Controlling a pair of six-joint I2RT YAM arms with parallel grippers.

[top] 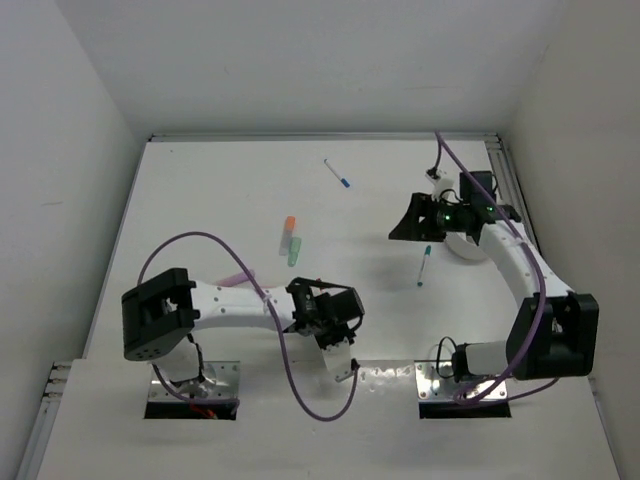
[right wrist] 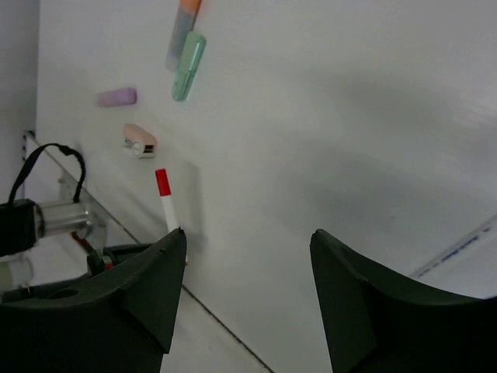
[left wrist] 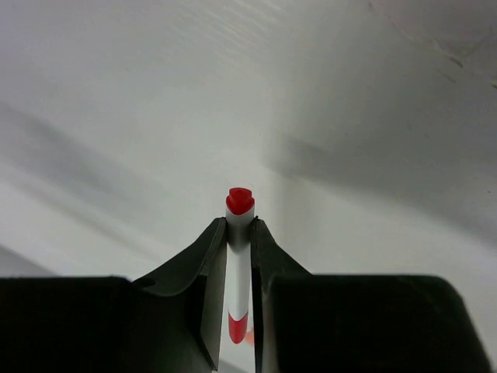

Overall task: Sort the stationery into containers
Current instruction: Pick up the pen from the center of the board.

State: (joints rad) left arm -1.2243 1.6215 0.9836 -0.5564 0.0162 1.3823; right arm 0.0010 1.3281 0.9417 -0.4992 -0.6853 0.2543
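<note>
My left gripper is shut on a white pen with a red cap, low near the table's front edge; the pen also shows upright in the right wrist view. My right gripper is open and empty, held above the table at the right. A short white tub sits mostly hidden under the right arm. A teal-capped pen lies near it. A blue-capped pen lies far back. Orange, green and pink highlighters lie mid-left. A small pinkish stapler lies near the left arm.
White walls close in the table on the left, back and right. A metal rail runs along the right edge. Purple cables loop from both arms. A seam and two metal base plates mark the near edge.
</note>
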